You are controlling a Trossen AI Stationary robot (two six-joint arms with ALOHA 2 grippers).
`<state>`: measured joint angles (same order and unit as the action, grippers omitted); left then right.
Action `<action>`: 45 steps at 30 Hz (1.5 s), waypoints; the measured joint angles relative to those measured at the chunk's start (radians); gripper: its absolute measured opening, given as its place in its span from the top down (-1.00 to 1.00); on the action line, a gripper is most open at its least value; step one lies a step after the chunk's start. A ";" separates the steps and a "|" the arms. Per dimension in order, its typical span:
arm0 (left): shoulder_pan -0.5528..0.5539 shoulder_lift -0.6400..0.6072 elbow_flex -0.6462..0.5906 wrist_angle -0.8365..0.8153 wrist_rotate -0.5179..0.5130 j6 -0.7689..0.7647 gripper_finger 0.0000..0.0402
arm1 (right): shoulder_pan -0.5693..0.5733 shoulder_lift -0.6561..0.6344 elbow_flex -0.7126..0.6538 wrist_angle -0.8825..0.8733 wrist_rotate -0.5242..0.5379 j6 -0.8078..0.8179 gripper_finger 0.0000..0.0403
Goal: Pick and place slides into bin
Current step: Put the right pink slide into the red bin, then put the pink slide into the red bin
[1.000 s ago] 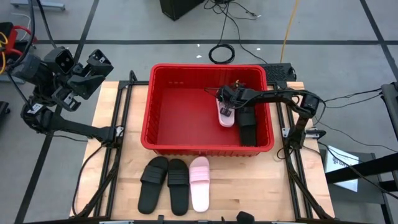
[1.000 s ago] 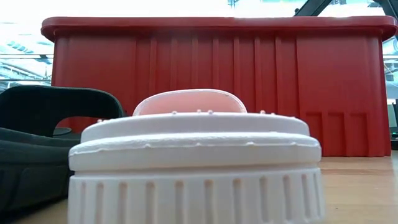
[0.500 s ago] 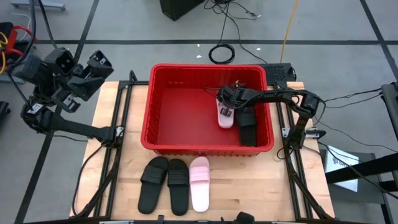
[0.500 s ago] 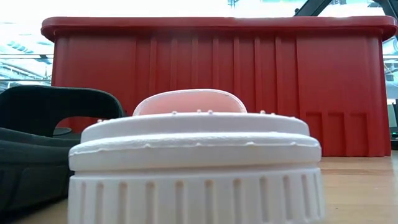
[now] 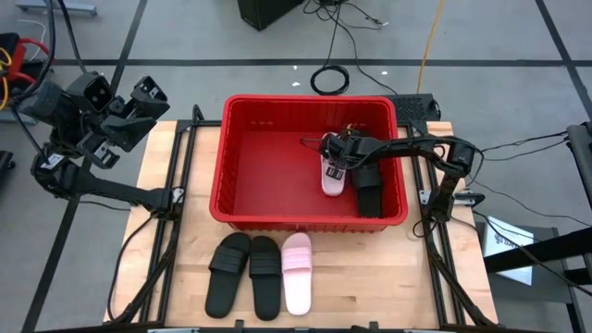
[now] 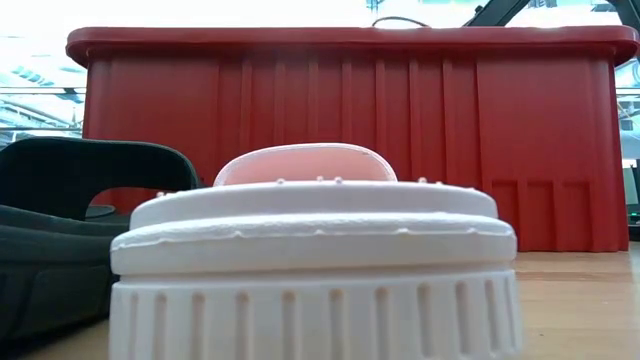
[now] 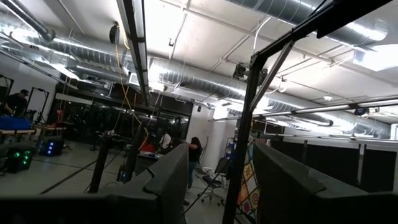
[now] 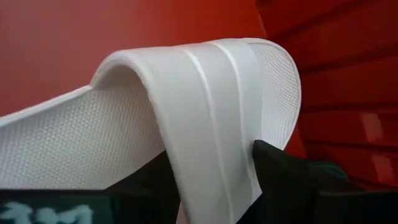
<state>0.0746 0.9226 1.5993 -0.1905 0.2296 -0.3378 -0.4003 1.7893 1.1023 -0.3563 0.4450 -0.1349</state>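
The red bin [image 5: 310,100] stands in the middle of the table. Inside it, at its right end, a pale pink slide [image 5: 331,180] lies beside a black slide [image 5: 368,196]. My right gripper [image 5: 336,159] reaches into the bin from the right, just above the pink slide. It is open, and the slide's strap [image 8: 205,124] stands between its fingers. On the table before the bin lie two black slides [image 5: 245,274] and a pink slide [image 5: 296,271]. My left gripper [image 5: 141,97] waits open, raised off the table's far left corner. My right gripper has its fingers [image 8: 280,171] on either side of the pink slide's strap [image 8: 214,162], where the strap arches over the footbed. I cannot tell whether they touch it. The slide lies inside the bin, next to the black slide.
In the low view the pink slide [image 6: 310,270] on the table fills the foreground, a black slide [image 6: 80,230] is at its left, and the bin's near wall [image 6: 350,140] rises behind. The bin's left half shows bare floor [image 5: 268,171].
My right gripper has moved slightly toward the table's near edge inside the bin, and the pink slide under it has shifted a little the same way.
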 joint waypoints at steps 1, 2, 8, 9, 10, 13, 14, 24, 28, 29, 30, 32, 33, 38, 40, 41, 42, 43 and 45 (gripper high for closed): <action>0.000 0.000 0.000 0.000 0.002 0.000 0.07 | 0.006 -0.004 0.000 -0.001 0.000 0.000 0.09; 0.000 0.000 0.000 0.000 0.002 0.000 0.07 | 0.012 -0.008 0.000 -0.001 -0.001 0.000 0.08; 0.000 0.000 0.000 0.000 0.006 0.000 0.07 | 0.032 -0.050 0.000 -0.018 0.025 0.003 0.05; 0.000 0.000 0.000 0.000 0.006 0.000 0.07 | 0.031 -0.058 0.000 -0.026 0.035 0.006 0.05; 0.000 0.000 0.000 0.000 0.007 0.000 0.07 | 0.030 -0.067 0.000 -0.032 0.048 0.012 0.06; 0.000 0.000 0.000 0.000 0.007 -0.005 0.07 | 0.022 -0.085 0.000 -0.044 0.085 0.018 0.07; 0.000 0.000 0.000 0.000 0.007 -0.005 0.07 | 0.021 -0.092 0.000 -0.045 0.084 0.018 0.06; 0.000 0.000 0.000 0.000 0.035 -0.033 0.07 | 0.022 -0.158 0.000 -0.053 0.077 0.038 0.05; 0.000 0.000 0.000 -0.001 0.069 -0.038 0.07 | 0.023 -0.195 0.000 -0.087 -0.005 0.090 0.07; 0.000 0.000 0.000 0.000 0.081 -0.038 0.07 | 0.023 -0.204 0.000 -0.092 -0.031 0.103 0.07; 0.000 0.000 0.000 -0.001 0.087 -0.038 0.07 | 0.023 -0.214 0.000 -0.093 -0.061 0.116 0.07; 0.000 -0.001 0.000 0.000 0.088 -0.035 0.07 | 0.023 -0.235 0.000 -0.085 -0.129 0.132 0.06; 0.000 -0.001 0.000 0.000 0.088 -0.036 0.07 | 0.023 -0.246 0.000 -0.075 -0.169 0.137 0.06; 0.000 -0.001 0.000 0.000 0.088 -0.037 0.07 | 0.023 -0.316 0.000 -0.017 -0.352 0.212 0.08; 0.000 -0.001 0.000 0.001 0.088 -0.038 0.07 | 0.024 -0.346 0.000 0.019 -0.395 0.258 0.09; 0.000 -0.001 0.000 0.001 0.088 -0.041 0.07 | 0.025 -0.362 0.000 0.038 -0.407 0.285 0.10; 0.000 -0.001 0.000 0.004 0.088 -0.042 0.07 | 0.025 -0.378 0.000 0.059 -0.421 0.310 0.11; 0.000 -0.001 0.000 0.007 0.088 -0.042 0.07 | 0.026 -0.393 0.000 0.082 -0.429 0.337 0.11; 0.000 -0.001 0.000 0.007 0.088 -0.041 0.07 | 0.030 -0.419 0.000 0.132 -0.455 0.393 0.12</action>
<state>0.0743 0.9215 1.5993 -0.1833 0.3176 -0.3789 -0.3698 1.3701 1.1027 -0.2239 -0.0097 0.2577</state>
